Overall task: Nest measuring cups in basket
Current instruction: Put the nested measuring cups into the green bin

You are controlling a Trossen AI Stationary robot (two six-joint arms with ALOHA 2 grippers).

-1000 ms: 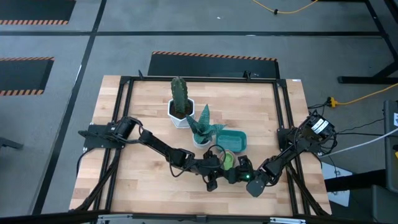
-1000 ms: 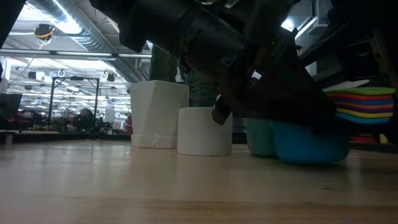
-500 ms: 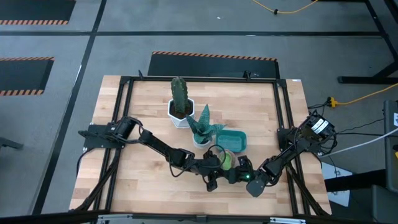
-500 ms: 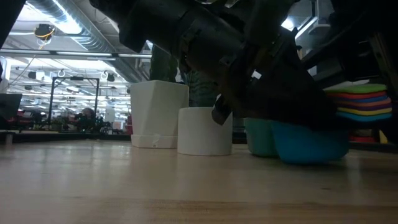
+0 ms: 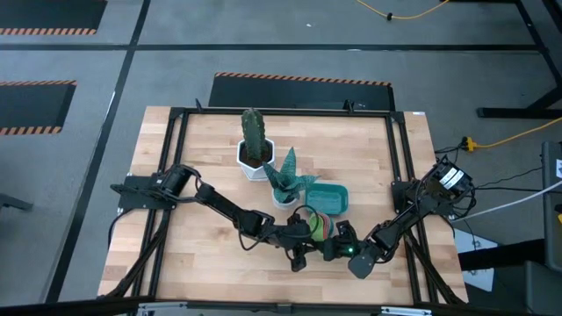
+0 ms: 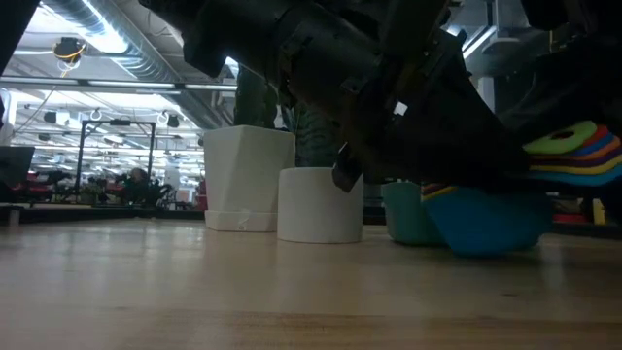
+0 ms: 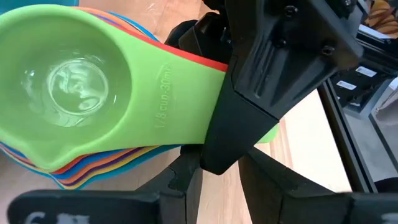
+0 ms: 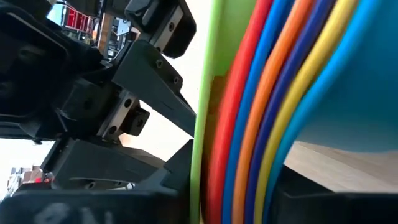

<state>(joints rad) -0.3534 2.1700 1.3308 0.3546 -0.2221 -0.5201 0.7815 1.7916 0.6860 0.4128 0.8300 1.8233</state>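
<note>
Measuring cups (image 7: 93, 106), nested into one stack, sit at the near middle of the wooden table (image 5: 202, 149), just in front of the teal basket (image 5: 338, 197) and not in it.

High view: only a small multicoloured patch of the stack (image 5: 321, 228) appears between the left gripper (image 5: 309, 237) and the right gripper (image 5: 338, 239), which meet over it. A cactus in a white hexagonal pot (image 5: 254, 161) and a second plant in a round white pot (image 5: 283, 195) stand behind.

Low view: the stack rests in a large blue cup bowl (image 6: 486, 219), and the layered handles (image 6: 578, 156) tilt upward at the far end (green on top, then red, blue, orange, yellow). The two pots (image 6: 319, 204) stand beside it.

Left wrist view: the top cup is glossy green plastic with a round bowl and a flat handle bearing moulded lettering. One dark finger (image 7: 273, 68) lies across that handle.

Right wrist view: the handles appear edge-on as thin smooth coloured bands (image 8: 249, 118).

Right jaws pinch the handle bundle. Left jaws stand beside the same stack, with no handles between them.
</note>
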